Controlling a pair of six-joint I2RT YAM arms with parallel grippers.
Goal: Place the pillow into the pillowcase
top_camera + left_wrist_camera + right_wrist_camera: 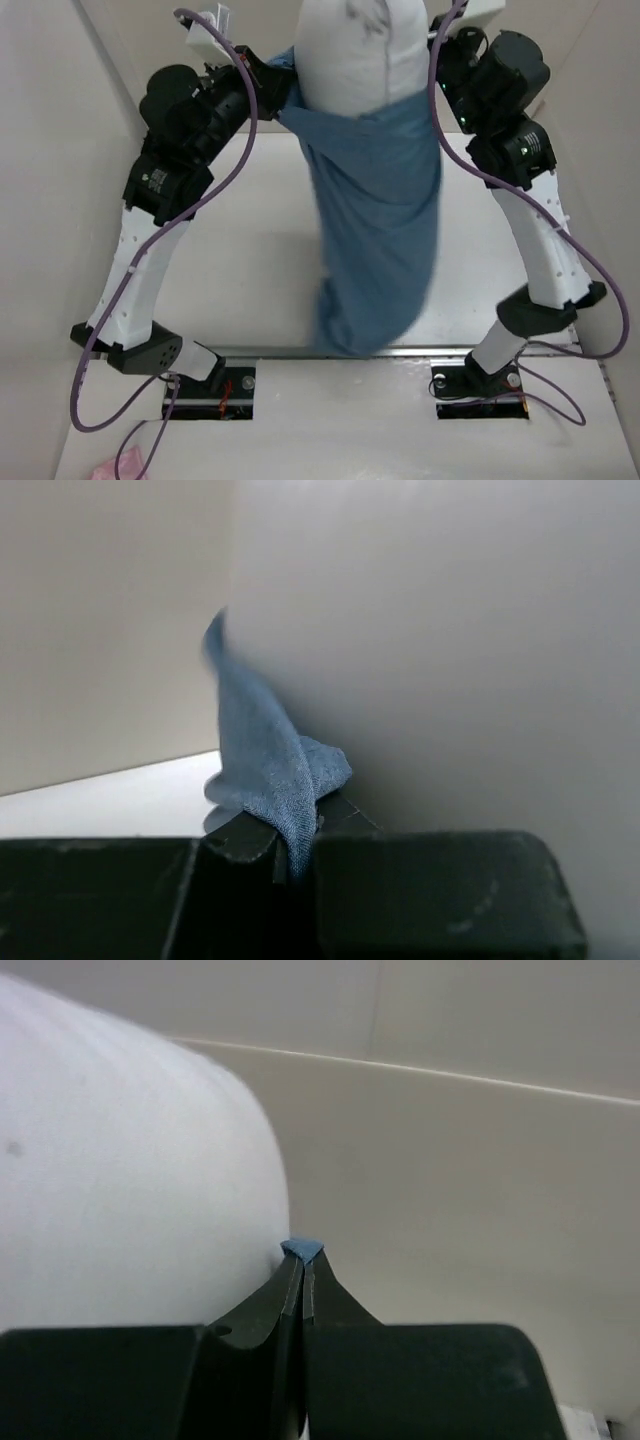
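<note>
The blue pillowcase (380, 220) hangs lifted between both arms, its closed end sagging down near the table's front edge. The white pillow (360, 50) stands in its open mouth, the upper half sticking out at the top. My left gripper (285, 92) is shut on the left rim of the pillowcase; in the left wrist view a fold of pillowcase (270, 770) comes up out of the left gripper (295, 845). My right gripper (438, 72) is shut on the right rim, where a small blue tip of pillowcase (302, 1249) shows at the right gripper (303, 1265), right beside the pillow (120, 1180).
White enclosure walls (60, 150) stand close on the left, right and back. The white table (230, 270) lies under the hanging cloth. A purple cable (110, 410) loops by the left base, and a pink scrap (115, 468) lies at the bottom left.
</note>
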